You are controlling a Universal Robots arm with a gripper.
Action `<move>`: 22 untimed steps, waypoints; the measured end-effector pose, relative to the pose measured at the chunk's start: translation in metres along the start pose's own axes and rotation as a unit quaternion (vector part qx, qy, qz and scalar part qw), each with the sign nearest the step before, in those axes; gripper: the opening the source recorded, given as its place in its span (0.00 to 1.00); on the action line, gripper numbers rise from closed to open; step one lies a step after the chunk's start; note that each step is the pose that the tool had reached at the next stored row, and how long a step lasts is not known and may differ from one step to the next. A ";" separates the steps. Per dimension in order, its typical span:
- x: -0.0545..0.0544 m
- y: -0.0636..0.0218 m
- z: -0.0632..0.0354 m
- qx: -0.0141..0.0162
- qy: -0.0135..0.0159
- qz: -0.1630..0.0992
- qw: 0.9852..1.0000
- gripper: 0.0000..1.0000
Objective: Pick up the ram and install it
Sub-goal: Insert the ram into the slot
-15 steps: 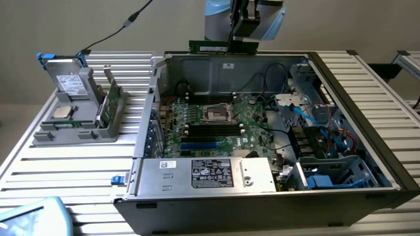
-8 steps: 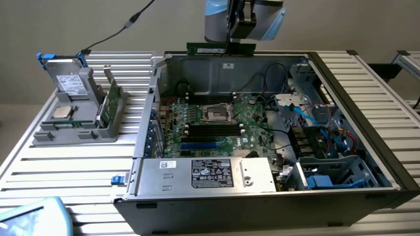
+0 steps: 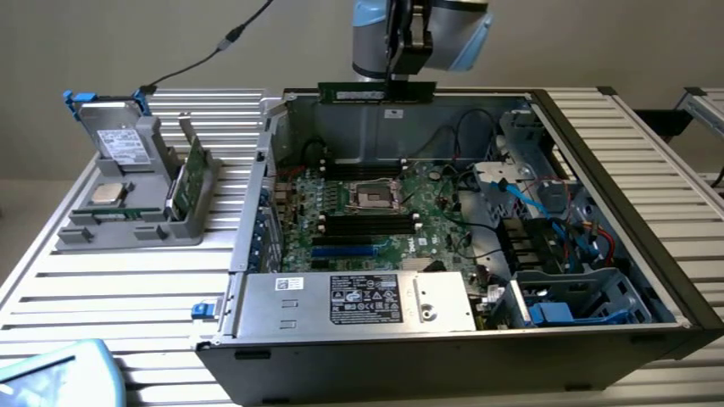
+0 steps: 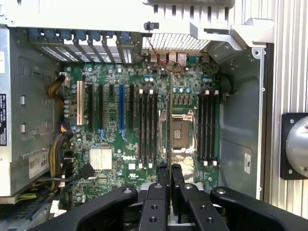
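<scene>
The gripper (image 3: 398,79) pinches the ram (image 3: 359,91) between narrow jaws, holding the green stick level in the air at twelve o'clock in the exterior view, above the far wall of the open computer case (image 3: 453,373). The motherboard (image 3: 442,229) lies below it toward six o'clock, and a grey parts holder (image 3: 136,233) sits at nine o'clock.

The dark gripper (image 3: 398,78) on the blue-grey robot arm (image 3: 421,34) was pinched on the long thin green ram stick (image 3: 377,91), holding it level above the far wall of the open black computer case (image 3: 453,365). A green motherboard (image 3: 430,225) lay inside. A grey plastic tray (image 3: 136,231) stood at the exterior view's left on the white slatted table (image 3: 114,288).
</scene>
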State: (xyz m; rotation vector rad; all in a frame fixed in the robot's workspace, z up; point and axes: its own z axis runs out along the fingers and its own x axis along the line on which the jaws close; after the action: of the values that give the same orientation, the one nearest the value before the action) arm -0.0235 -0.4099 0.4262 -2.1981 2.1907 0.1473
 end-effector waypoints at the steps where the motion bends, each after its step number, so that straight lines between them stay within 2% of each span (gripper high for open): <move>1: 0.000 0.0015 0.0008 0.001 0.001 0.000 1.000 0.14; 2: 0.000 0.0028 0.0014 0.003 0.002 0.000 1.000 0.14; 3: 0.000 0.0034 0.0018 0.005 0.006 0.000 1.000 0.14; 6: 0.000 0.0036 0.0024 0.006 0.025 0.000 1.000 0.14; 7: 0.000 0.0035 0.0029 0.006 0.030 0.001 1.000 0.14; 8: 0.000 0.0033 0.0041 0.006 0.033 0.000 0.999 0.14; 9: 0.000 0.0030 0.0059 0.006 0.034 0.000 0.999 0.14; 22: 0.002 -0.0020 0.0292 0.006 0.034 0.000 0.999 0.14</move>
State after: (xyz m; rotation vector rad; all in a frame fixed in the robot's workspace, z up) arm -0.0228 -0.4094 0.3969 -2.2283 2.2197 0.0601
